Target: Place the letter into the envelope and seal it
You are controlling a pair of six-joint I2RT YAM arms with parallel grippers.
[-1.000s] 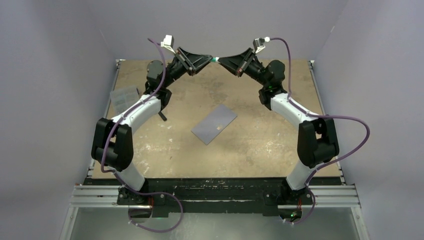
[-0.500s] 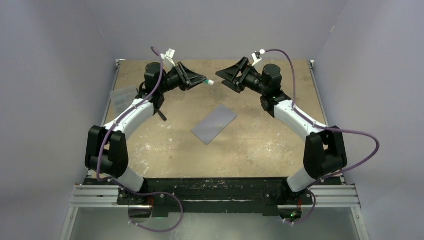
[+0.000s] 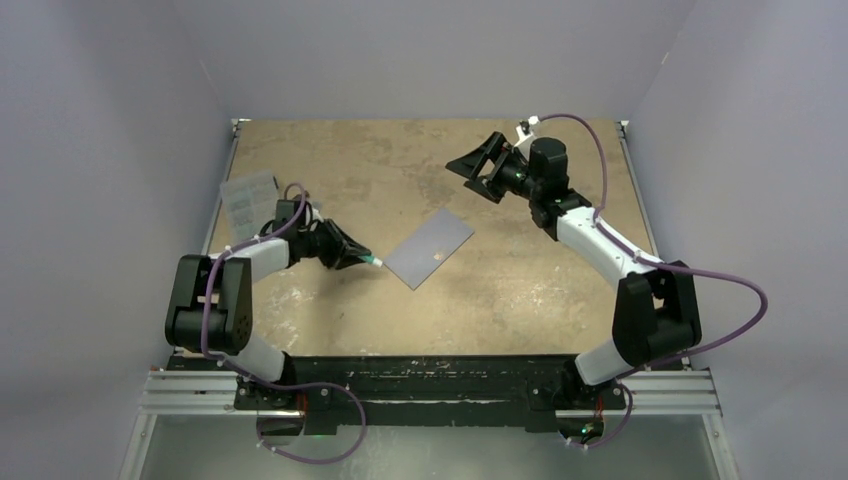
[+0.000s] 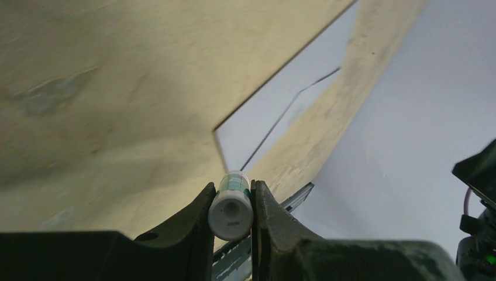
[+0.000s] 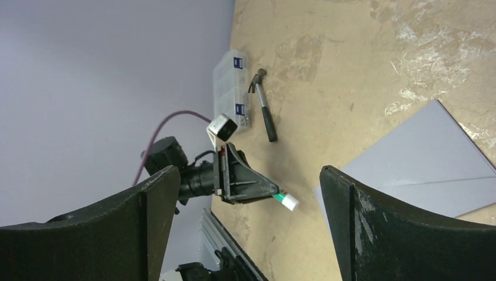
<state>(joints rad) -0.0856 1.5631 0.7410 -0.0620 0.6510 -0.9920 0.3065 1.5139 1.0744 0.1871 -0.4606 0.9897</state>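
Your left gripper [image 4: 231, 192] is pinching a glue stick [image 4: 231, 212] just beside the left corner of the envelope [image 3: 432, 247], which is lying flat. Be aiming the tip along the flap edge, lightly. Your right gripper [image 3: 470, 177] is hanging empty, wide open, beyond it.

Tan board surface [image 3: 400, 160], worn, with whitish scuffs and patches, mostly on its near half. Plain pale lavender-grey walls [image 3: 450, 50] close it in at the back, left and right. Metal edge strips [image 3: 640, 190] run down both sides. Near edge: black strip [image 3: 430, 368], then aluminium rail [image 3: 450, 392], with a grey panel [image 3: 450, 450] below. Light is soft and even, shadows faint.
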